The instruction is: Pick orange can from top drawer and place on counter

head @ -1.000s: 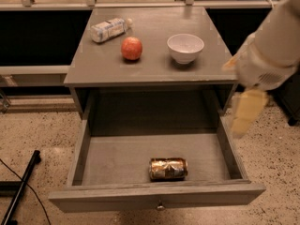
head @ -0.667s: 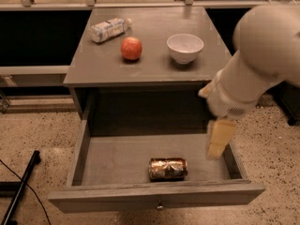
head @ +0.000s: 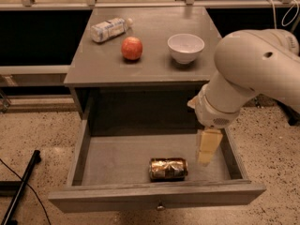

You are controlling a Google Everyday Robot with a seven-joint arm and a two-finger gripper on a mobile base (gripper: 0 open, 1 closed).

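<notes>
Reach in progress: the robot's hand (head: 205,158) hangs inside the open top drawer (head: 117,156), below the desk's (head: 154,71) front-right corner and just right of the orange can (head: 168,168). It is spread wide open. The can lies on its side near the drawer's front panel, not gripped. Next, the hand likely needs to shift left over the can, then close and lift.

The grey counter (head: 93,64) carries a plastic bottle (head: 108,29) on its side, a red apple (head: 132,48) and a white bowl (head: 186,47); the gripper (head: 206,154) hangs over the top drawer (head: 117,158).
</notes>
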